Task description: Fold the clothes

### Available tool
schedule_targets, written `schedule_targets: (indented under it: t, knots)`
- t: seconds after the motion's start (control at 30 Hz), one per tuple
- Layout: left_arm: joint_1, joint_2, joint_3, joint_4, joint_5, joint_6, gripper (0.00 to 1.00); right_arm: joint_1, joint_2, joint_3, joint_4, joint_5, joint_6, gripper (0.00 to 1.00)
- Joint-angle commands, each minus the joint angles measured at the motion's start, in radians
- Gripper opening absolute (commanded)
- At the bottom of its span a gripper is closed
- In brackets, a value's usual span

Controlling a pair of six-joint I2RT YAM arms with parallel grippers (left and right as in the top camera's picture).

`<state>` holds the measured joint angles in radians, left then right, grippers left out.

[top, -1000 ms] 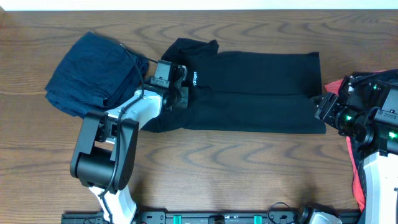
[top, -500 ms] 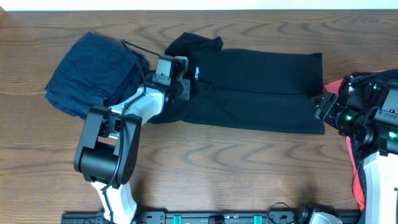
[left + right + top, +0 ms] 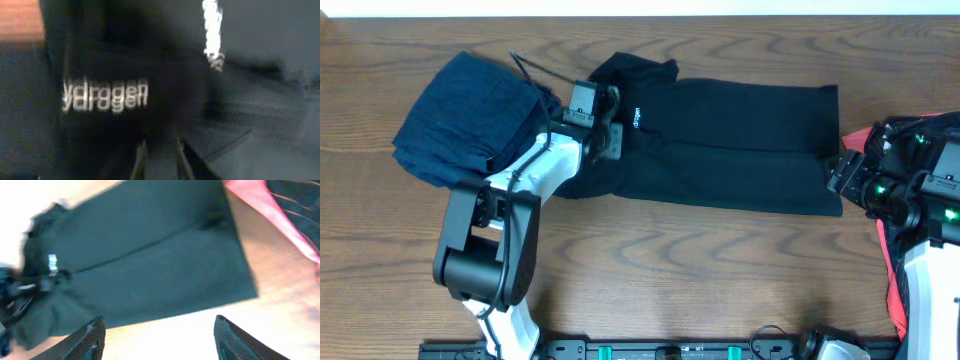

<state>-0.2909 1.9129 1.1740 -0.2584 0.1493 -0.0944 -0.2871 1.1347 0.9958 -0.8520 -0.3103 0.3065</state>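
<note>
Black shirt [image 3: 740, 140] lies lengthwise across the tabletop [image 3: 720, 270] — collar end under the left pincer [image 3: 603, 122], its gap unreadable in blur; hem end just beside the right pincer [image 3: 159, 321], spread wide, empty.

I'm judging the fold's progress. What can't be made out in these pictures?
- Left wrist view: motion blur; whether the left fingers grip the black shirt is unclear.
- Overhead: the left arm covers the shirt's collar end.
- Overhead: the red garment is cut off by the right edge and hidden under the right arm.
</note>
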Motion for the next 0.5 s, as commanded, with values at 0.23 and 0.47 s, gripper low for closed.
schedule_targets:
  t: [0.23, 0.47]
  knots:
    - [0.023, -0.245, 0.016, -0.349, -0.009, 0.012, 0.65, -0.021, 0.379, -0.037, -0.008, 0.233, 0.003, 0.82]
    - [0.085, -0.263, 0.002, -0.475, -0.035, 0.012, 0.71, -0.075, 0.595, -0.037, 0.030, 0.224, 0.003, 0.72]
